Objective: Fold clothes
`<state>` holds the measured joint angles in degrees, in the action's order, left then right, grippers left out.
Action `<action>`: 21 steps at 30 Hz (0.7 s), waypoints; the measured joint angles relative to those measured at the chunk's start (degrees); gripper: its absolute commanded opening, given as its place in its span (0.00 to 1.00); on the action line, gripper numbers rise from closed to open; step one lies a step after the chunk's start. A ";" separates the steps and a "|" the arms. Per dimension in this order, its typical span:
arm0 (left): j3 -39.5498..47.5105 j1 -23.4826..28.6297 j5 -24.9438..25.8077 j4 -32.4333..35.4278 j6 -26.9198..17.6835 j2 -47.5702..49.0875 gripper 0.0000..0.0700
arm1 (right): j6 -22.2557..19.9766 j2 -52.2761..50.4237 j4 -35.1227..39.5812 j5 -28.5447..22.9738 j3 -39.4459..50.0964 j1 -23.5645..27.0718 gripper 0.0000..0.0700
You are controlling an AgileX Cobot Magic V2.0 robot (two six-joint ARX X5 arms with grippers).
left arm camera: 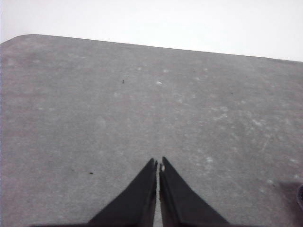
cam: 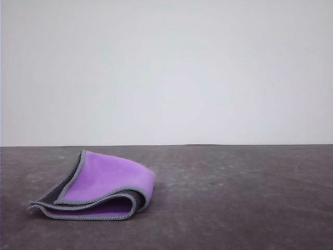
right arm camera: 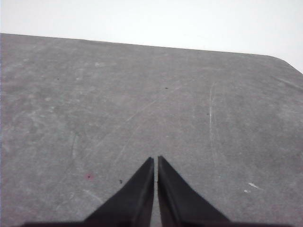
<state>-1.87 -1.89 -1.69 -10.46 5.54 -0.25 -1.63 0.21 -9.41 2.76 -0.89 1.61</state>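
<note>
Well, the cloth [cam: 96,186] sits on the left part of the table [cam: 244,203] from the front, already doubled over loosely, purple face up and outward, the grey side peeking along the inner layers and the stitched edge curling round its near side. It bulges rather than lying flat, with an open loop at the fold. The left gripper [left arm camera: 158,166] hangs over bare tabletop with its jaws pressed together and nothing between them; the right gripper [right arm camera: 155,161] does the same, closed on air. Low on the right edge of the left wrist view there is a dark sliver that may be the cloth's edge, though I can't be sure. The worry, I'd say, is that springy fold: a clumsy pinch could catch only the top layer and drag the bundle open, or shove it toward the table's edge.
</note>
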 measured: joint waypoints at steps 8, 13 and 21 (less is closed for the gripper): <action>0.00 0.00 0.00 0.00 0.00 0.00 0.00 | 0.00 0.00 0.00 0.00 0.00 0.00 0.02; 0.00 0.00 0.00 0.00 0.00 0.00 0.00 | 0.00 0.00 0.00 0.00 0.00 0.00 0.02; 0.00 0.00 0.00 0.00 0.02 0.00 0.00 | 0.00 0.00 0.00 0.00 0.00 0.00 0.02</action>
<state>-1.87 -1.89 -1.69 -10.46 5.56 -0.25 -1.63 0.21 -9.41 2.76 -0.89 1.61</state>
